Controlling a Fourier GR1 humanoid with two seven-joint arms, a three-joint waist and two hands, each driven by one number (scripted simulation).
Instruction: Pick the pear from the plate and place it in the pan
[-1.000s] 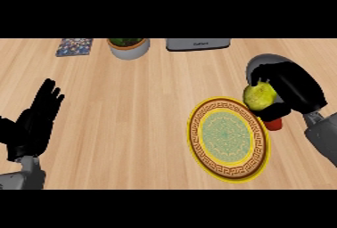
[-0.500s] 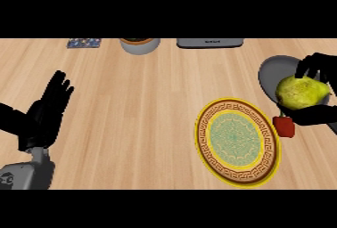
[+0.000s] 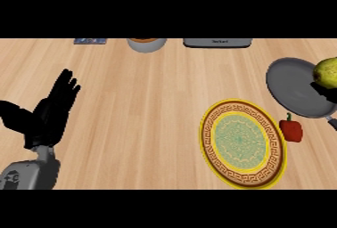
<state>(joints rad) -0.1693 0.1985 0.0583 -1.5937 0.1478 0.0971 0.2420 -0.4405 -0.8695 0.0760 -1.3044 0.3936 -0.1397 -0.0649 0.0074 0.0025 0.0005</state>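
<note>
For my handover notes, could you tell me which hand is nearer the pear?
Right. The right hand holds the pear over the pan; the left hand rests far across the counter.

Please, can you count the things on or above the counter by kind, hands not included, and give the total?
Fruit and vegetables: 2, the pear and a red pepper.
Dishes and cookware: 2, the plate and the pan.
Other items at the back edge: 3, a potted plant, a grey device and a patterned flat item.
Total: 7

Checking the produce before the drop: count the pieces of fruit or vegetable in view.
2. The pear sits at the right edge above the pan; a red pepper lies beside the plate. Others may lie out of frame.
</note>
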